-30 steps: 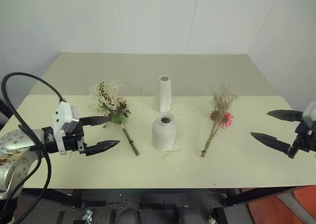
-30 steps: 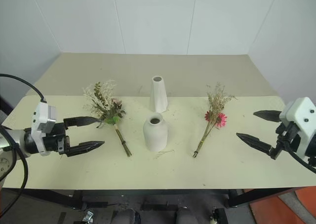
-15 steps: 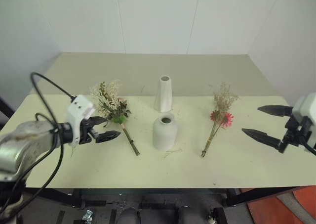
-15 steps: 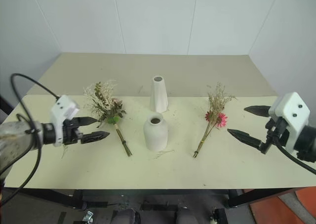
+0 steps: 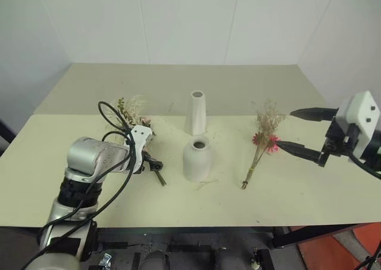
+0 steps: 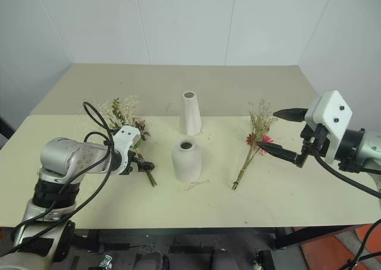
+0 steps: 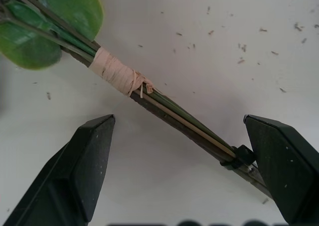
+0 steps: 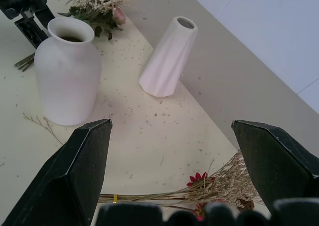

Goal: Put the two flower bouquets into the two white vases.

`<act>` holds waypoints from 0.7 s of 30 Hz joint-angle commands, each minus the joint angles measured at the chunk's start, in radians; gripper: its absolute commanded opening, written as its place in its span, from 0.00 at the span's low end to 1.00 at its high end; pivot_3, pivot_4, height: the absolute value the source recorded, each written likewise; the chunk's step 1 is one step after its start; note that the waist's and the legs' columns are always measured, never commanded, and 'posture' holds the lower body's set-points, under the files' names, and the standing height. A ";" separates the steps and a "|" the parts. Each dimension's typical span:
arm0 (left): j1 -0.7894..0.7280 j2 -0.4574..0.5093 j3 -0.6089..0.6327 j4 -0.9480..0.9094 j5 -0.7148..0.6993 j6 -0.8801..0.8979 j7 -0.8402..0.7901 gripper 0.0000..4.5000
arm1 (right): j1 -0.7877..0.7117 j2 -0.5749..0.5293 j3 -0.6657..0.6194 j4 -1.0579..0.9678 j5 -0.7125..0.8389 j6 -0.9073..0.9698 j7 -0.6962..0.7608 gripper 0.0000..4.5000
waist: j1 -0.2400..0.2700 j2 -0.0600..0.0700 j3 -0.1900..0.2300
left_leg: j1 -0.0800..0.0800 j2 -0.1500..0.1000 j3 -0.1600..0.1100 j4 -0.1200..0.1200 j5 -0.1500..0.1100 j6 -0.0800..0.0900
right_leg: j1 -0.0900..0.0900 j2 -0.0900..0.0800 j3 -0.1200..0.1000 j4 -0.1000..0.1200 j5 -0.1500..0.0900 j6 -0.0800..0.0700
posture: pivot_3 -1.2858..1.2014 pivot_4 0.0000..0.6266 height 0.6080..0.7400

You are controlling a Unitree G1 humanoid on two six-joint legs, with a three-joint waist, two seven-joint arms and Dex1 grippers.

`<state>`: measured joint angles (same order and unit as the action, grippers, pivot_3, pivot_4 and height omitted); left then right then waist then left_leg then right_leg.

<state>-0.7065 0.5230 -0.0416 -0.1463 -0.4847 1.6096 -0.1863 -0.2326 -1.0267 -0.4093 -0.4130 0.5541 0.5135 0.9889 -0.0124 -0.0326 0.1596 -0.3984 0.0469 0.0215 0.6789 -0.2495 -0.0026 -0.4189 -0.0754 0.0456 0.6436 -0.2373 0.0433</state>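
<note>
The rose bouquet (image 5: 136,122) lies flat on the bench (image 5: 309,186) to the left of the round-shouldered vase (image 5: 197,159), and the daisy bouquet (image 5: 264,140) lies flat to that vase's right, well apart from it; the tall cone vase (image 5: 197,112) stands just behind the round-shouldered one. In the left eye view both vases are empty, so by my reading neither bunch is placed and the whole job is left. The left pincer (image 5: 150,164) hangs low over the rose bouquet's stems, left of the round-shouldered vase, while the right pincer (image 5: 302,130), spread wide and holding nothing, hovers right of the daisy bouquet. The right eye view tells the same layout. In the left wrist view the left pincer's fingers (image 7: 84,161) stand released on either side of the taped stems, which run aslant between them, ungripped. In the right wrist view the daisy bouquet lies near the right pincer's fingers (image 8: 79,166), with both vases beyond it and the rose bouquet behind the round-shouldered vase. No brand, label or writing can be read anywhere.
</note>
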 commanded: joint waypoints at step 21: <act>-0.031 0.032 0.065 0.048 0.150 -0.056 -0.002 0.01 | 0.015 0.013 -0.027 -0.040 0.029 -0.018 -0.013 1.00 | -0.001 0.000 0.000 | 0.000 0.000 0.000 0.000 0.000 0.000 | -0.001 0.000 0.000 0.001 0.000 0.000 | 0.52 0.24 1.00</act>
<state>-0.7275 0.5405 -0.0137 -0.0756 -0.3546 1.5875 -0.1905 -0.2088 -1.0111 -0.4095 -0.4339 0.5714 0.5123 0.9808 -0.0132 -0.0327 0.1596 -0.3991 0.0466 0.0214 0.6791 -0.2494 -0.0027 -0.4197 -0.0756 0.0458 0.6444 -0.2373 0.0433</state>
